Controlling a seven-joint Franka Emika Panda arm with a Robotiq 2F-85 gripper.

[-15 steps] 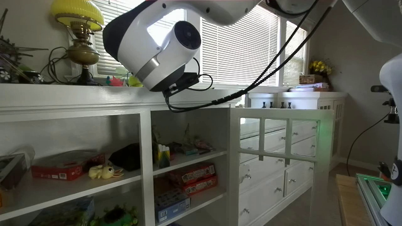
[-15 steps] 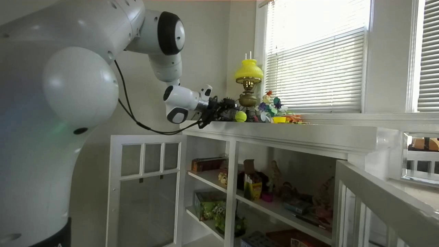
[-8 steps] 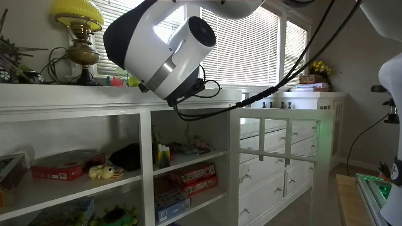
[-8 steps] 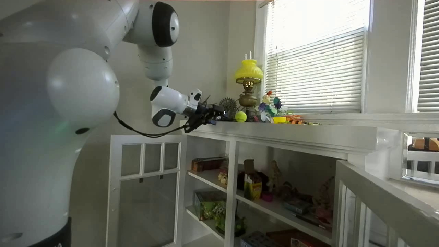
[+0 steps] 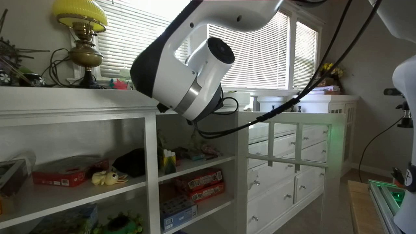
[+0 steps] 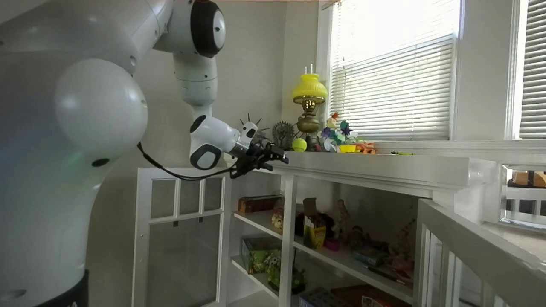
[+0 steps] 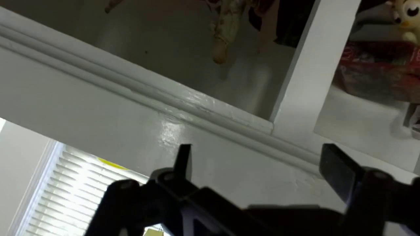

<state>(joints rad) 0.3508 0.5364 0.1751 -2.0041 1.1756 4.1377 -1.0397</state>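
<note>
Hand (image 7: 256, 157) is spread wide, holding nothing, so I'd go real slow: those fingers (image 7: 182, 160) could easily catch on the cabinet (image 6: 362, 168).

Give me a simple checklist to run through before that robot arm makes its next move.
1. Gripper empty: ok, jaws open with nothing between them.
2. Gripper clear of the cabinet ledge: cannot tell; it overlaps the ledge in view, so the gap is unclear.
3. Paned cabinet doors open: ok, both swung out.
4. Yellow-shaded lamp upright: ok, standing on the ledge.
5. Nothing on the ledge likely to roll: not ok, a tennis ball rests there, perhaps easily bumped.
6. Black cables clear of the doors: cannot tell; they cross in front of a door in both exterior views.
</note>
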